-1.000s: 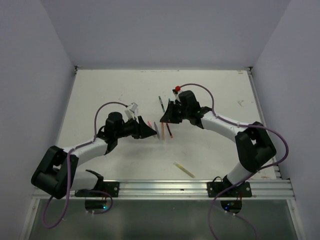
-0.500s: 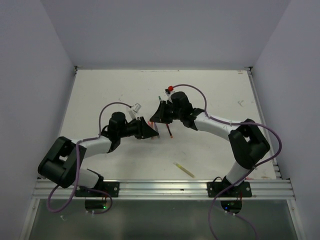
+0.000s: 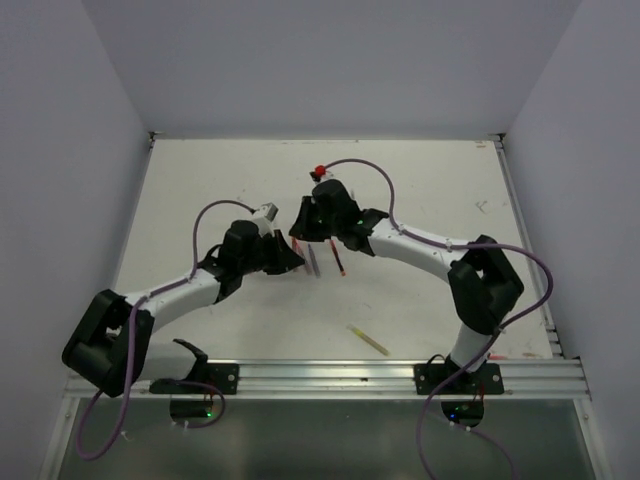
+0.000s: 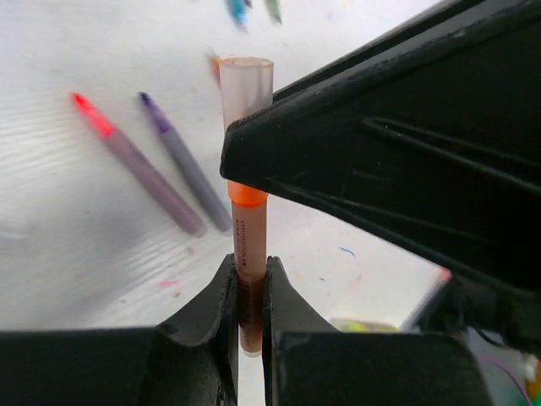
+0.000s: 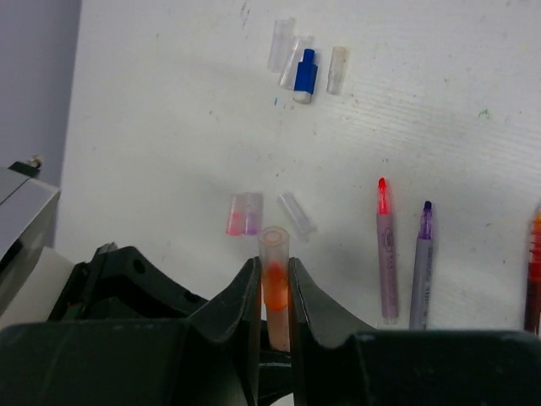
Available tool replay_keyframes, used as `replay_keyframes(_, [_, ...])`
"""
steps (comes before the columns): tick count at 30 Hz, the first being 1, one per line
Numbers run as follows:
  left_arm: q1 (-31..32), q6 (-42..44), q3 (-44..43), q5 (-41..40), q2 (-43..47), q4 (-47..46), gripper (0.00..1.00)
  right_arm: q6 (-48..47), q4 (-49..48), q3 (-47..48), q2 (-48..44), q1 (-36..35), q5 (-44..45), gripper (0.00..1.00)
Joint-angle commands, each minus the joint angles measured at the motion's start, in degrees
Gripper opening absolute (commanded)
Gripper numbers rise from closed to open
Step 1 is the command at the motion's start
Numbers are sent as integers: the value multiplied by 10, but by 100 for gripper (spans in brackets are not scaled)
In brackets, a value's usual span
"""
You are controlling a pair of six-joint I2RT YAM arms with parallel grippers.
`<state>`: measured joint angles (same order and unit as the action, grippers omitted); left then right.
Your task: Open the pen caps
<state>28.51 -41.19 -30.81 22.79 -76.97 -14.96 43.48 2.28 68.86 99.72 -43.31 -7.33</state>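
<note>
Left wrist view: orange pen (image 4: 250, 241) held at both ends.
Left end effector (image 4: 248, 288) pinches it low down; right end effector (image 5: 273, 292) clamps its clear cap (image 5: 273, 241).

Orange pen (image 4: 250, 245), clear cap (image 4: 247, 80) still on, is pinched at barrel and cap above mid-table. Below, an uncapped red-tipped pen (image 5: 386, 249) and purple-tipped pen (image 5: 421, 262) lie side by side among loose caps, including a blue cap (image 5: 305, 72) and a pink cap (image 5: 235, 214). A yellow pen (image 3: 368, 339) lies near right.
</note>
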Motion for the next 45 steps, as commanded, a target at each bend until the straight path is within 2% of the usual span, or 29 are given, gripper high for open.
replay_keyframes(1, [34, 38, -30, -194, 64, 98, 0, -58, 144, 106, 35, -55, 222, 0])
replay_keyframes(4, [50, 44, -16, -211, 90, 97, 0, -71, 171, 143, 62, -85, 296, 0])
replay_keyframes(5, [50, 51, -12, -206, 96, 85, 0, -73, 173, 155, 69, -88, 297, 0])
replay_keyframes(9, [42, 74, 21, -141, 121, 41, 0, -95, 122, 141, 64, -76, 204, 0])
replay_keyframes(10, [38, 75, 41, -119, 138, 29, 0, -98, 75, 121, 60, -71, 172, 0])
replay_keyframes(12, [24, 76, 67, -89, 156, -8, 0, -65, 12, 99, 60, -35, 3, 0])
replay_keyframes(13, [17, 71, 88, -63, 173, -25, 0, -40, -83, 63, 63, -2, -51, 0])
replay_keyframes(14, [11, 69, 100, -48, 180, -39, 0, -14, -140, 44, 65, 11, -152, 0])
replay_keyframes(16, [-5, 62, 120, -15, 206, -66, 0, 53, -280, 14, 81, 33, -223, 0])
replay_keyframes(17, [-7, 60, 127, -15, 216, -72, 0, 66, -302, 10, 83, 36, -242, 0])
replay_keyframes(21, [-8, 80, 102, -67, 240, -3, 0, 52, -265, 24, 92, 39, -227, 0])
replay_keyframes(23, [-7, 84, 88, -107, 245, 63, 0, 36, -202, 41, 99, 39, -194, 0])
replay_keyframes(24, [-8, 81, 70, -140, 249, 93, 0, 0, -156, 59, 107, 38, -152, 0])
replay_keyframes(25, [-7, 74, 60, -204, 257, 144, 0, -21, -63, 105, 119, 33, -139, 0])
replay_keyframes(28, [-8, 62, 30, -313, 267, 228, 0, -79, 57, 170, 168, 19, -103, 0])
replay_keyframes(31, [-8, 52, -1, -382, 270, 283, 0, -97, 71, 177, 193, 9, -108, 0])
replay_keyframes(35, [-8, 54, -16, -397, 277, 296, 0, -99, 69, 188, 223, 6, -126, 0])
replay_keyframes(45, [-8, 56, -13, -383, 295, 303, 0, -116, 98, 215, 268, -2, -101, 0])
